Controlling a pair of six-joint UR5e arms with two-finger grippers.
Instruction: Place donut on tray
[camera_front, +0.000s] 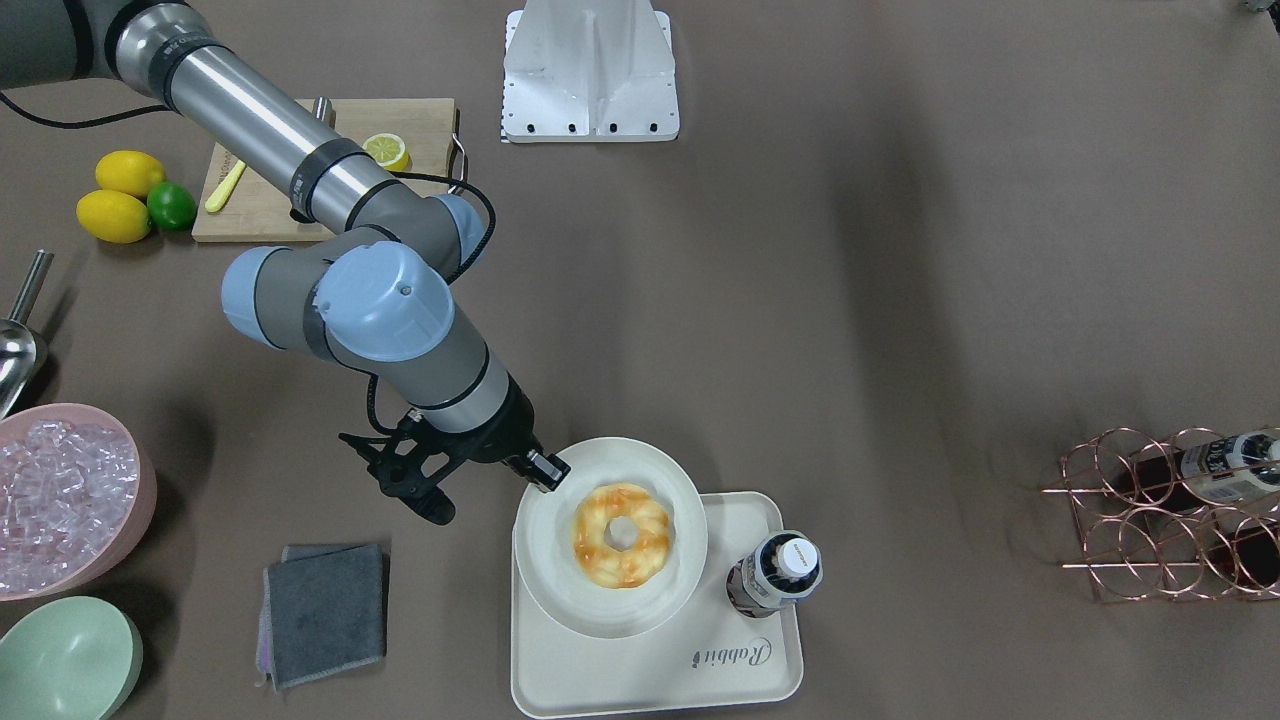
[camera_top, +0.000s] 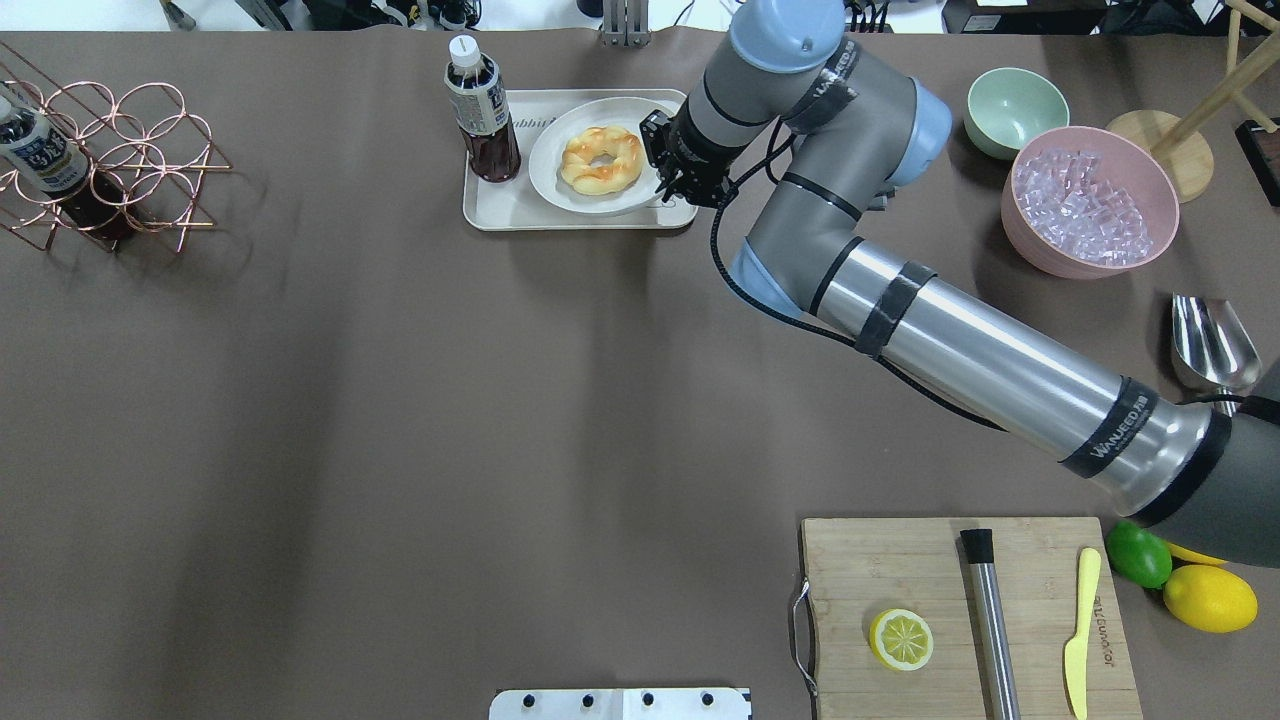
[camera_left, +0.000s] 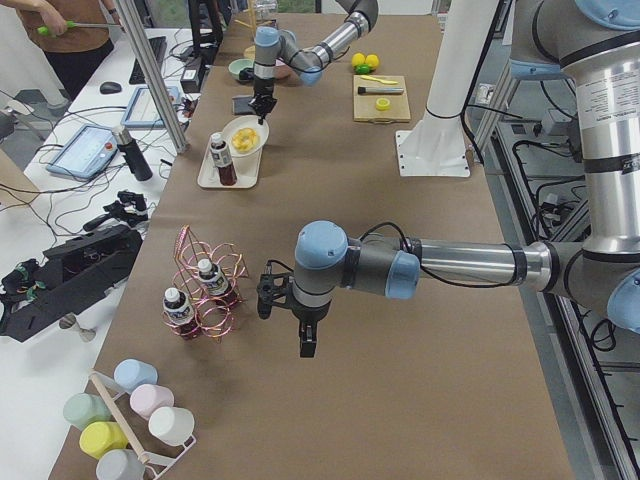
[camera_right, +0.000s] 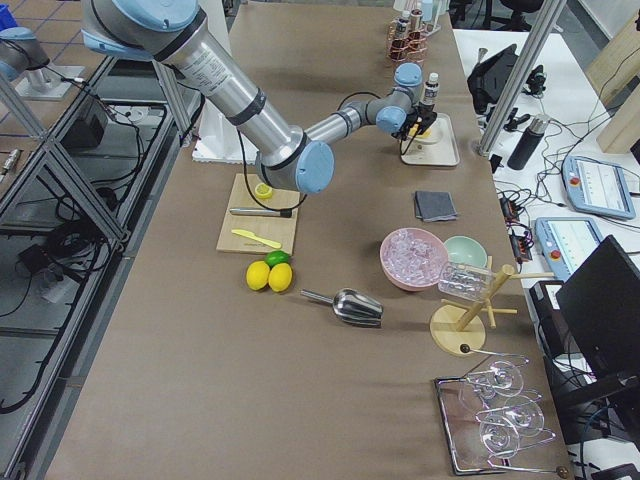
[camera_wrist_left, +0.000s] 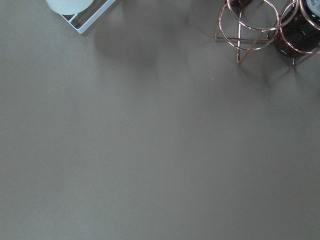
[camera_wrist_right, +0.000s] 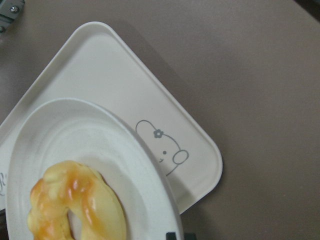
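Note:
The golden, glossy donut (camera_front: 597, 560) lies on a round off-white plate (camera_front: 560, 600). The plate sits over the near-robot end of the cream tray (camera_front: 650, 670) and overhangs its edge. My right gripper (camera_front: 548, 470) is at the plate's rim, shut on it. The right wrist view shows the donut (camera_wrist_right: 85, 205), the plate (camera_wrist_right: 65, 125) casting a shadow on the tray (camera_wrist_right: 100, 65), and the bear drawing. The overhead view shows the donut (camera_top: 580, 165), tray (camera_top: 560, 215) and right gripper (camera_top: 665, 170). My left gripper (camera_left: 307, 345) hangs over bare table far away; I cannot tell its state.
A dark bottle (camera_front: 775, 575) stands on the tray beside the plate. A grey cloth (camera_front: 325, 610), a pink bowl of ice (camera_front: 60, 500) and a green bowl (camera_front: 65, 660) lie near the right arm. A copper wire rack (camera_front: 1170, 510) stands at the far end.

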